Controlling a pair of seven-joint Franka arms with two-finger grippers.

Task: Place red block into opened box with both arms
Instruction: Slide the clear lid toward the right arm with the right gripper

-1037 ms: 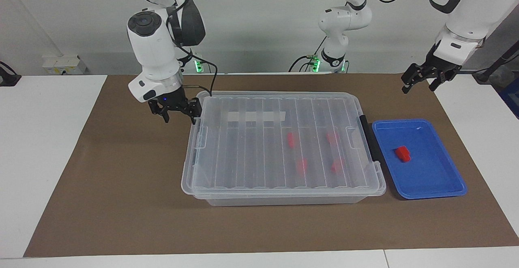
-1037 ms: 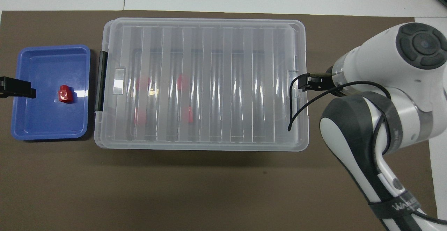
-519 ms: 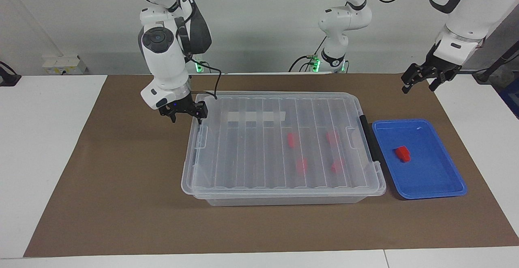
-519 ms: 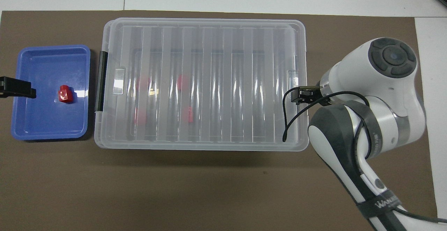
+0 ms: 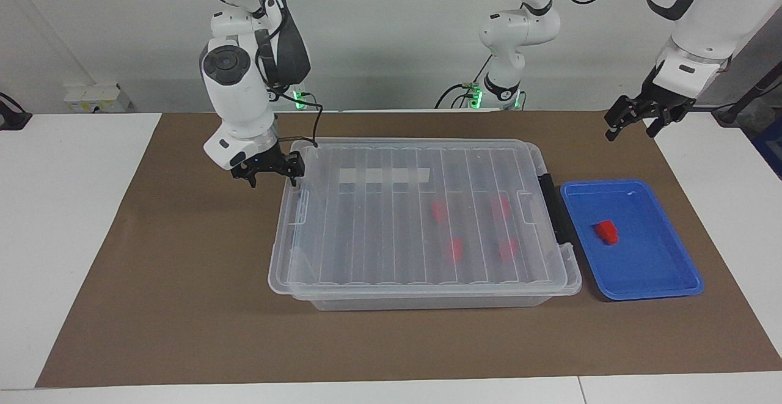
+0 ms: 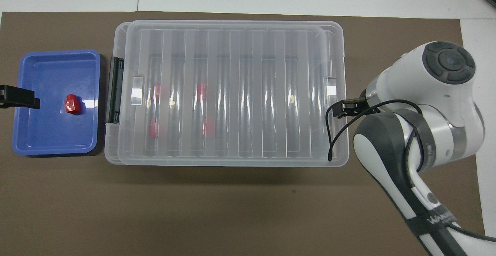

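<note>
Facing view: right gripper [image 5: 267,168], small black two-finger type on a white jointed arm, sits upper left of frame at the end of the large clear plastic box [image 5: 421,220], just beside the edge of its ribbed translucent lid [image 5: 366,220]; fingers look spread, nothing clasped, contact with the lid edge unclear. Lid rests skewed, overhanging the box at the right arm's end. Small bright red plastic block [image 5: 607,232] lies in the shallow blue plastic tray [image 5: 647,282], right of frame, beside the box's black end handle [image 5: 557,208]. Four more red blocks [image 5: 453,249] show through the lid inside the box. Left gripper [image 5: 641,118] waits upper right, in the air, fingers apart, empty. Overhead view: right gripper [image 6: 348,108] mid right at the lid's end; lid [image 6: 232,93] offset from the box [image 6: 112,147] toward the right arm. Red block [image 6: 72,105] on the tray [image 6: 54,147], left of frame; left gripper [image 6: 17,97] tip at the left edge over the tray rim. Step judged: getting the lid off. To do it well, hook the lid end squarely, pull level and slowly so the box doesn't drag, clear enough opening at the handle end, keep the left arm back until then.
</note>
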